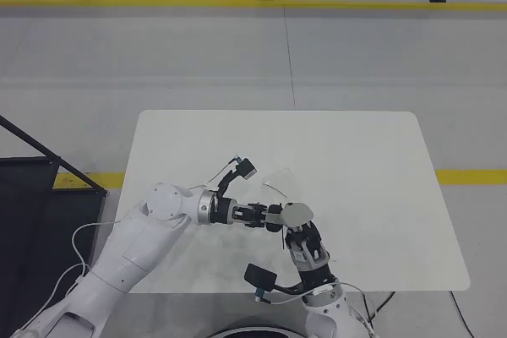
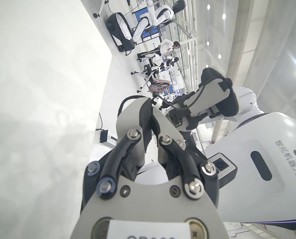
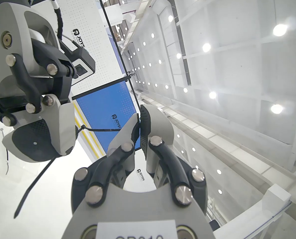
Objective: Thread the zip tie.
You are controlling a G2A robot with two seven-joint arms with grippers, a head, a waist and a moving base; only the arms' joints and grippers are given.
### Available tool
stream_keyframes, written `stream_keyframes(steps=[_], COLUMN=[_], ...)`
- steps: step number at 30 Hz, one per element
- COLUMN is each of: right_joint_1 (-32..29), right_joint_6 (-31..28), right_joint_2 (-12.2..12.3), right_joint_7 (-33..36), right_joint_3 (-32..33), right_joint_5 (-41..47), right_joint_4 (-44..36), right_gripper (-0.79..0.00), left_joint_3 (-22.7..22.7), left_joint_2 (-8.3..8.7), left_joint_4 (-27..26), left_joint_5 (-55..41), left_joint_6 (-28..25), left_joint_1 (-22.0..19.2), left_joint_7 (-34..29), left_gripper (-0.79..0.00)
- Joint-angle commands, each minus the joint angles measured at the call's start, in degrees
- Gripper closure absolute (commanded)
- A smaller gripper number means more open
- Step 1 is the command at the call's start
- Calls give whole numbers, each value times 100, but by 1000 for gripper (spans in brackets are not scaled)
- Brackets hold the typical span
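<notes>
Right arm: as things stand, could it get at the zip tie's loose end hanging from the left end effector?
Probably, once it lets go: the right end effector is shut on the zip tie. The loose end hangs in open air from the left end effector, nothing across it.

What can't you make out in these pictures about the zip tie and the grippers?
Right wrist view: whether the zip tie has passed through its head; the head is tiny and sits against a finger of the left gripper.
Left wrist view: the stretch of tie being gripped, hidden between that gripper's shut fingers.
Top view: the tie, too thin to trace between the left and the right gripper.
</notes>
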Motion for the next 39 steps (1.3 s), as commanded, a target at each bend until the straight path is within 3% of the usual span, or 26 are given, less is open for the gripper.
stream_keyframes(steps=[1,12,31,39], right_joint_1=[2,89,30,8], right_joint_6=[15,9,-560,-626], right_joint_2=[-8,-73,-26,-29], right_joint_7=[17,161,-823,-777], right_joint_3=[-6,-109,216,336], right_joint_5=[-27,-296,1053,1248], right_joint_4=[15,91,-77,-118], right_gripper=[0,0,0,0], left_joint_3=[-18,-89,-311,-388], left_joint_2=[5,22,87,124], left_joint_4=[-39,-145,-495,-639], left_joint_5=[5,85,961,1142], left_joint_6=[5,-95,-888,-1158], left_joint_1=[26,84,388,522], left_joint_7=[-15,-99,516,618], left_gripper=[0,0,0,0])
